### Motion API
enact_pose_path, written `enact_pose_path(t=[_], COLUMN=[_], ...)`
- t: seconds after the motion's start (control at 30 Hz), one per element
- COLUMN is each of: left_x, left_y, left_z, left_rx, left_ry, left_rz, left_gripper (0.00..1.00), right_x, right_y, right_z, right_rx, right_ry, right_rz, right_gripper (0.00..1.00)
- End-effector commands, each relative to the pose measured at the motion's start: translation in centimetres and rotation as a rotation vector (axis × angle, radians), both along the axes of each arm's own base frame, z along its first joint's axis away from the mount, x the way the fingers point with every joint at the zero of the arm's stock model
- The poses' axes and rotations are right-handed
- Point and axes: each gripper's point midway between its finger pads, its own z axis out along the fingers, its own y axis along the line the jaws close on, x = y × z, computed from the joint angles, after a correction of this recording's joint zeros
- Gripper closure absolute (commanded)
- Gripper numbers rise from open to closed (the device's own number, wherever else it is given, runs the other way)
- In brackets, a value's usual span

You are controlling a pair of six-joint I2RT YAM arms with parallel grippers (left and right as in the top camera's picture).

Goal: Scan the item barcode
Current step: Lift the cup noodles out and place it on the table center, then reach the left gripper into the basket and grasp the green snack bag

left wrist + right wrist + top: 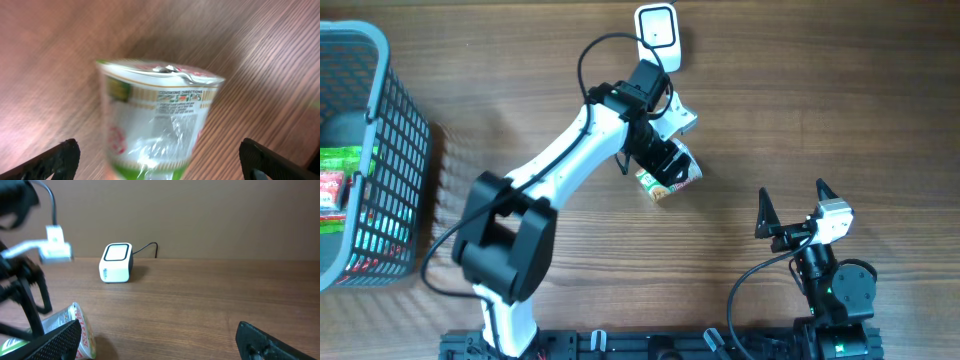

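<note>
The item is a cup of instant noodles [672,180] with a green and red label and a clear wrap. It lies tilted on its side at mid-table. My left gripper [663,163] is right over it and open. In the left wrist view the cup [155,120] sits between the two black fingertips [62,157], with a gap on each side. The white barcode scanner [657,30] stands at the far edge, beyond the cup. My right gripper [790,208] is open near the front right and holds nothing. Its view shows the cup [82,330] at lower left and the scanner [116,262] behind.
A grey mesh basket [395,150] with green and red packets stands at the left edge. The wrist camera's black cable [595,50] loops over the left arm. Bare wood lies between the cup and the right arm.
</note>
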Motion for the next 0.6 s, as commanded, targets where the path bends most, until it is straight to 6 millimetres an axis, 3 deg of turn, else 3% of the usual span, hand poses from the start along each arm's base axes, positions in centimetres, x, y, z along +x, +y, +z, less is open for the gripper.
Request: enact_pose_path(t=[0.0,0.1,0.13,0.2,0.23,0.27,0.3,0.37,0.47,0.57], left_x=[1.1,3.0,4.1,4.5,4.3,3.4,2.5,0.3,-3.6,-7.0], left_y=[1.1,5.2,9.7,16.2,19.5,25.3,29.0,35.7,45.1,51.8], left_z=[9.2,15.3,18.7,22.0,23.5,26.1,27.4,28.7,28.6,26.6], left_rx=[-0.08,-0.033,0.048,0.143,0.177,0.21,0.231,0.298,0.431,0.47], left_ry=[-0.226,-0.433,-0.557,-0.666,-0.706,-0.762,-0.792,-0.813,-0.777,-0.691], left_rz=[0.033,0.159,0.288,0.453,0.54,0.697,0.797,0.987,1.247,1.356], left_gripper=[0.0,0.0,0.0,0.0,0.0,0.0,0.0,0.0,0.0,0.0], right_x=[0.0,0.0,0.0,0.0,0.0,0.0,0.0,0.0,0.0,0.0], right_y=[0.1,0.1,0.1,0.1,0.1,0.1,0.1,0.1,0.1,0.1], right_z=[0.1,0.1,0.1,0.1,0.1,0.1,0.1,0.1,0.1,0.1], right_rx=[0.003,0.003,0.003,0.003,0.003,0.003,0.003,0.003,0.003,0.003], right_ry=[-0.007,-0.006,-0.007,-0.007,-0.007,-0.006,-0.007,-0.006,-0.007,-0.007], right_rz=[0.006,0.006,0.006,0.006,0.006,0.006,0.006,0.006,0.006,0.006], right_gripper=[0.0,0.0,0.0,0.0,0.0,0.0,0.0,0.01,0.0,0.0])
